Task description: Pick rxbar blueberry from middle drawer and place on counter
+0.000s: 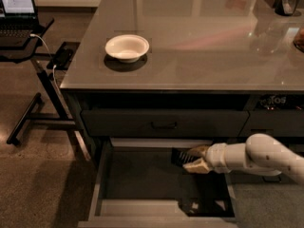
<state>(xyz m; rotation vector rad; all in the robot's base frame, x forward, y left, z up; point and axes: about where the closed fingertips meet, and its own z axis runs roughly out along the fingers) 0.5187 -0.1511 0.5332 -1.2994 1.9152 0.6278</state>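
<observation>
- End effector [188, 158] is inside the open drawer [142, 207], near the back wall; the arm reaches in from the right.
- Its fingers [199, 151] are pinched narrow on the bar [179, 156], whose dark wrapper sticks out left of the tips.
- The bar looks clear of the drawer floor, so I judge the grasp made and the lift in hand.
- The upper drawer front [164, 124] and the counter [199, 46] edge don't overhang this spot, so the bar can rise straight up.
- The counter right of the bowl [127, 46] offers room to set it down.
</observation>
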